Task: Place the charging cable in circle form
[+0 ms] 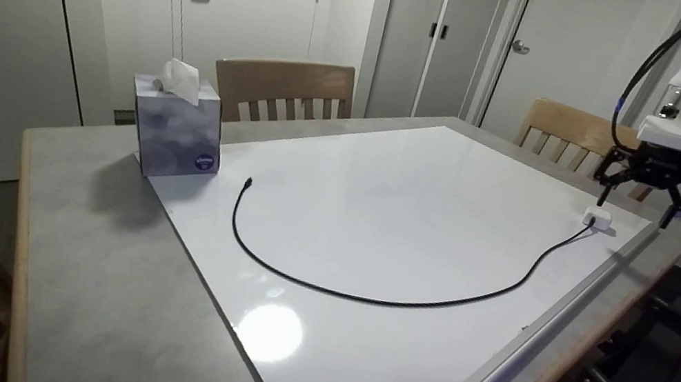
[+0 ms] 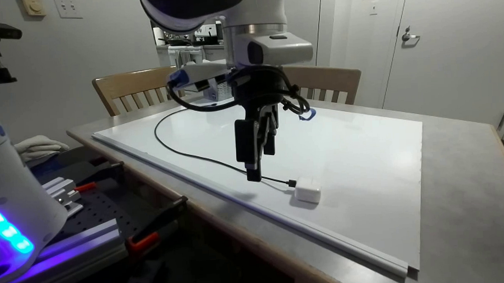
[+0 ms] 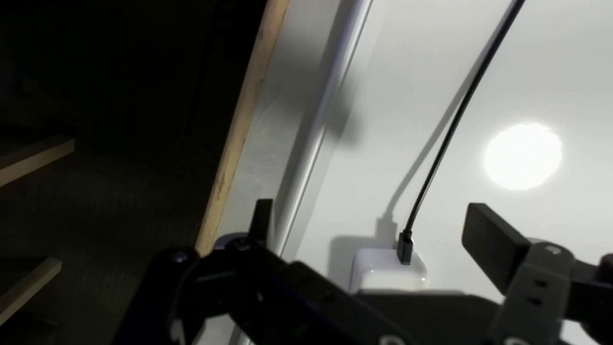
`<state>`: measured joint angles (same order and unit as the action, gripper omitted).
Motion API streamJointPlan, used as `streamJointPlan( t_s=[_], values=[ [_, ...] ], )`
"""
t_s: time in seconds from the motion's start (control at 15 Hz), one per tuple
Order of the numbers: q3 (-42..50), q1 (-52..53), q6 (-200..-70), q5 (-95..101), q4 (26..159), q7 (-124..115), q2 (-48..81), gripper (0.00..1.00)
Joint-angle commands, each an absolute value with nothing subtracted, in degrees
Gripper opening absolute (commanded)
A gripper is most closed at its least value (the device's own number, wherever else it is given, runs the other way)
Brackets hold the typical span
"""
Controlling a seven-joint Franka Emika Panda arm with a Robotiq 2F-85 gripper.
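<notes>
Charging cable [image 1: 370, 301] lies in a broad, open arc across a white board [image 1: 376, 225], its two ends well apart. The small black connector [image 1: 248, 182] rests near the corner where a tissue box [image 1: 179, 134] stands, a white tissue [image 1: 181, 79] poking from its top; the other end runs into a white plug [image 2: 307, 190] toward the diagonally opposite corner, near the edge that carries a metal rail [image 2: 343, 243]. Above the board, close to the plug, hangs the robot's gripper [image 1: 632, 214], jaws spread wide with nothing in their hold (the wrist view shows it partly covering the plug). Round light glare [image 1: 270, 333] shines on the board's glossy surface. The board lies on a grey table [image 1: 106, 290] with wooden edging, its top showing beyond the rail. Wooden chairs [image 1: 290, 80] stand beside the table, and blue lights [image 2: 8, 231] glow on the robot's base [image 2: 18, 179].
</notes>
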<state>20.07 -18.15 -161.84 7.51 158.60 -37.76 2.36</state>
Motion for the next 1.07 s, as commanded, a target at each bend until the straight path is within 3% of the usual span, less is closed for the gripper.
streamJointPlan(
  t_s=[0.0, 1.0],
  values=[
    [20.6, -17.7, -162.2, 7.0, 158.6, -37.2, 2.6, 1.0],
    [21.8, -18.3, -162.7, 5.3, 155.5, -34.0, 6.7, 1.0]
  ],
)
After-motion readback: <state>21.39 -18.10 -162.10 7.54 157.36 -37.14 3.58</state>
